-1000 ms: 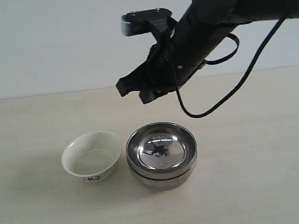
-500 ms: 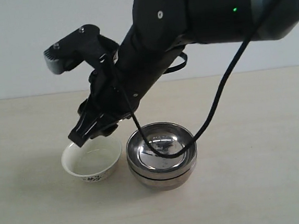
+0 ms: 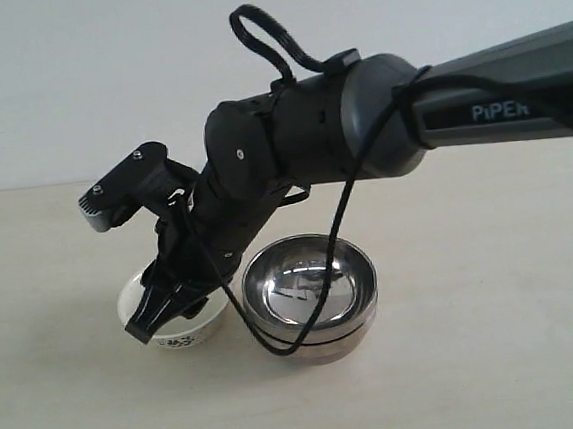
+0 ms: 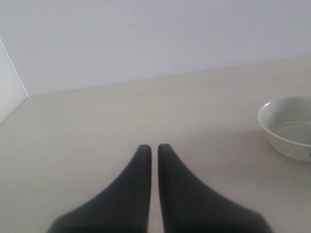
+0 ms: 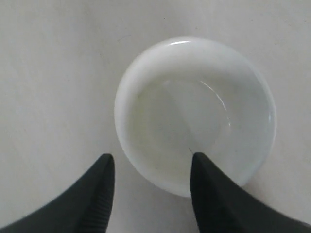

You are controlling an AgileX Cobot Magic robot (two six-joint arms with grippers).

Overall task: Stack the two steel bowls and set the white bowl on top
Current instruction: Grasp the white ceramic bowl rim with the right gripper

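Observation:
The two steel bowls (image 3: 310, 291) stand nested one inside the other at the middle of the table. Just left of them sits the white bowl (image 3: 187, 336), upright, dark pattern near its base. My right gripper (image 3: 163, 319) reaches across and hangs low over this bowl. In the right wrist view the right gripper (image 5: 152, 158) is open and still above the rim of the white bowl (image 5: 194, 107): one finger over the inside, one outside the wall. My left gripper (image 4: 154, 146) is shut with nothing in it, the white bowl (image 4: 289, 128) off to its side.
The pale wooden table (image 3: 500, 356) runs back to a white wall (image 3: 74, 82). The right arm (image 3: 358, 118) and its black cable (image 3: 278, 341) hang over the steel bowls. The left arm does not show in the exterior view.
The right arm has swung from above the steel bowls leftward and down, bringing its open gripper above the white bowl's rim. The bowls have not moved.

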